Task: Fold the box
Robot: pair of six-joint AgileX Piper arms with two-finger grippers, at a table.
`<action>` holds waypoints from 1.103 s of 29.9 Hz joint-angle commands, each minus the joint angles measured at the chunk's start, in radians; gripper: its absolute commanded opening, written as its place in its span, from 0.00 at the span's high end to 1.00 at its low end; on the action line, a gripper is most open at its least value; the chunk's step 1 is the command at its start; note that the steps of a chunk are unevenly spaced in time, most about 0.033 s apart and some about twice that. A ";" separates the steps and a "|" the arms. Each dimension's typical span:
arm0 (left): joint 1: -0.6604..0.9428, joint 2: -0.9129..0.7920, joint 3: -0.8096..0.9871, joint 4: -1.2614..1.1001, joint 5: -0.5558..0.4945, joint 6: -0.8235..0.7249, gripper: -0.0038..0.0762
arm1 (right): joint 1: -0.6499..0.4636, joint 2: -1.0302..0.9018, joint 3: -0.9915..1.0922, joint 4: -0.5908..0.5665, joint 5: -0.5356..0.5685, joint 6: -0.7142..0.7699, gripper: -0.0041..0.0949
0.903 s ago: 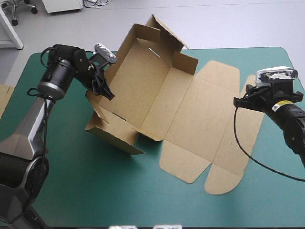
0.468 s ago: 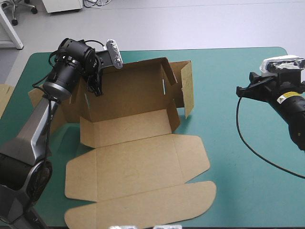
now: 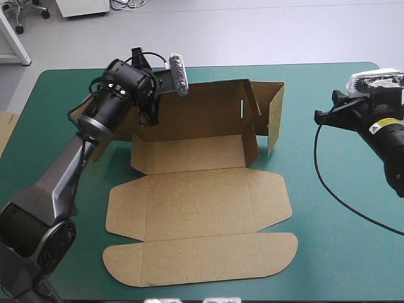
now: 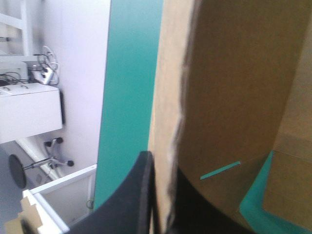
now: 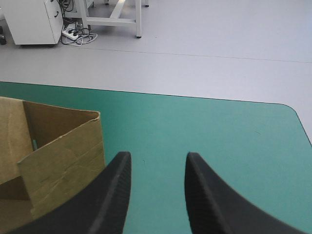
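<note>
- The box (image 3: 196, 202) is a cut sheet of brown board, partly raised, on the left and middle of the desk (image 3: 341, 221).
- Its rear wall (image 3: 202, 107) stands upright toward the far edge. The floor panel lies flat in front of it.
- The lid panels (image 3: 202, 259) lie flat and reach toward the near edge.
- A side flap (image 3: 275, 117) stands upright at the right end of the rear wall. A narrow slot (image 3: 242, 107) shows in the wall beside it.
- The left pincer (image 3: 150, 112) sits at the left end of the rear wall. In the left wrist view its black fingers (image 4: 131, 200) are all but closed, and the wall's edge (image 4: 168, 122) is clamped between them.
- The right pincer (image 5: 157, 161) has its fingers set apart with nothing between them, only teal-green cover (image 5: 219, 136) ahead.
- In the high view the right pincer (image 3: 325, 115) hangs over the right side of the desk, well apart from the box; the right wrist view shows the box's side flap (image 5: 58, 161) off to one side.
- An edge of further brown board (image 3: 5, 129) shows at the desk's left edge.
</note>
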State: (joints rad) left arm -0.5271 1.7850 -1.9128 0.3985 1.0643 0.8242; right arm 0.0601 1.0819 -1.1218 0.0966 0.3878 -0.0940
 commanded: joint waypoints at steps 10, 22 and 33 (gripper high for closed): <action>-0.133 -0.108 0.216 0.293 -0.313 -0.300 0.96 | -0.119 -0.029 -0.047 -0.150 0.018 0.062 0.61; -0.152 -0.214 0.530 0.664 -0.529 -0.685 0.96 | -0.180 0.050 -0.158 -0.139 0.086 0.067 0.61; -0.276 -0.214 0.685 1.122 -0.485 -1.050 0.96 | -0.180 0.151 -0.221 -0.122 0.169 0.067 0.64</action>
State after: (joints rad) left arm -0.7623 1.6241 -1.2185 1.4142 0.5643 -0.1404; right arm -0.1112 1.2293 -1.3026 -0.0311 0.6065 -0.0267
